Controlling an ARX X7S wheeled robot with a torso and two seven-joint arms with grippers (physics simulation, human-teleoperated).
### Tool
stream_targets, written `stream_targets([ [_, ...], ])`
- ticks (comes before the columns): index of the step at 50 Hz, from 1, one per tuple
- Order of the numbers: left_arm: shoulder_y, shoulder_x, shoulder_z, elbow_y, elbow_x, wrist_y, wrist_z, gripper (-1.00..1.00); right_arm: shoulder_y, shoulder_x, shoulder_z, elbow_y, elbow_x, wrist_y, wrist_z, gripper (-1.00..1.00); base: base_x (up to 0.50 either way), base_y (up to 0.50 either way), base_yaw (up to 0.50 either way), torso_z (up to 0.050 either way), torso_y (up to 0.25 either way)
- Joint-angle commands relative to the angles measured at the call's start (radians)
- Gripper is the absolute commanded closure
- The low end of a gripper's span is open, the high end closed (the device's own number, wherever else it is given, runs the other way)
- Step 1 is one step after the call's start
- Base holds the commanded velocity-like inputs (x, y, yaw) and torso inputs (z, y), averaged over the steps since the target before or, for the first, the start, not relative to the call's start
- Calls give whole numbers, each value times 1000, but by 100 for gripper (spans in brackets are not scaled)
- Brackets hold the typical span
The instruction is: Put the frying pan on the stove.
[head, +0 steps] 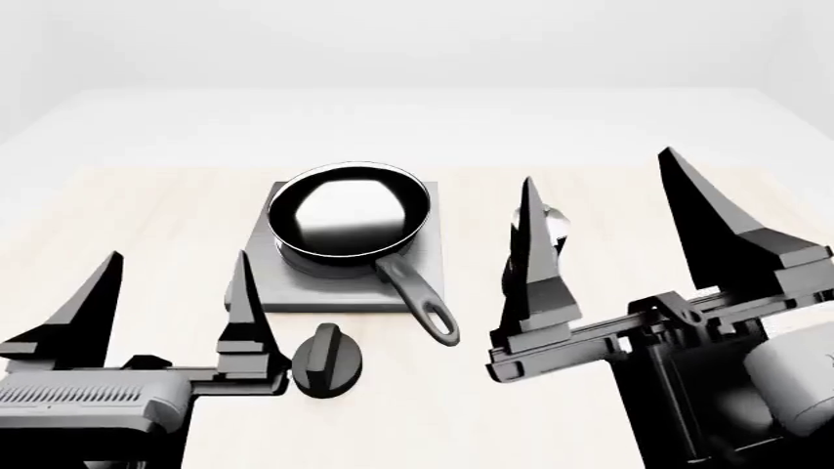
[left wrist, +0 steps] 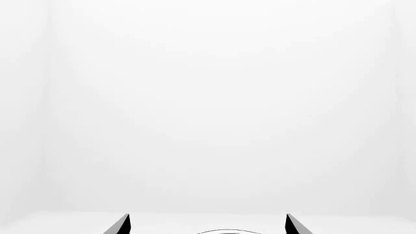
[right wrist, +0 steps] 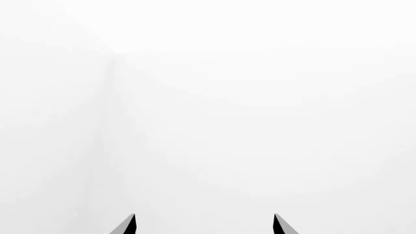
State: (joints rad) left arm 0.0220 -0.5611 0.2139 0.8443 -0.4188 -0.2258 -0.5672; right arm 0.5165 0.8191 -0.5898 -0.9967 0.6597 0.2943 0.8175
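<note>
Fingers spread on my left gripper (head: 163, 293) and right gripper (head: 612, 234), both empty, raised off the table | frying pan (head: 350, 211) sits centred on stove (head: 424, 274), handle overhanging toward knob (head: 323, 360) | I judge placement finished.

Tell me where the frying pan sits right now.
In the head view the frying pan rests on the stove at table centre, its handle pointing toward the robot past the plate's near edge, right of the black knob.
</note>
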Motion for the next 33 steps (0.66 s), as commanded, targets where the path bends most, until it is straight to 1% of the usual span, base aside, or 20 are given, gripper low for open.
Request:
stream_targets([
  [1,17,-18,-7,56,2,-5,-13,-100,159,134,-198,-50,22,-103,167,-100,0,0,0,0,0],
  [6,20,-22,-10,69,2,-6,-19,-100,334,214,-435,-50,5,-206,283,-100,0,0,0,0,0],
  [11,29,-29,-16,91,-1,-6,-26,-100,538,265,-689,-50,-13,-293,388,-100,0,0,0,0,0],
  [14,34,-34,-20,105,-2,-7,-31,-100,726,282,-906,-50,-28,-353,467,-100,0,0,0,0,0],
  [16,36,-41,-25,124,-7,-13,-37,-100,893,282,-1096,-50,-43,-397,536,-100,0,0,0,0,0],
  [20,39,-52,-34,154,-15,-20,-47,-100,1206,235,-1463,-50,-79,-498,689,-100,0,0,0,0,0],
  [22,42,-57,-35,167,-16,-21,-50,-100,1323,209,-1599,-50,-99,-542,750,-100,0,0,0,0,0],
  [29,39,-89,-32,199,-23,-19,-80,-100,1440,236,-1687,-50,-104,-595,753,-100,0,0,0,0,0],
  [31,35,-115,-18,201,-30,-2,-106,-100,1469,243,-1708,-50,-105,-605,753,-100,0,0,0,0,0],
  [33,27,-175,19,202,-37,43,-163,-100,1506,246,-1741,-50,-110,-621,753,-100,0,0,0,0,0],
])
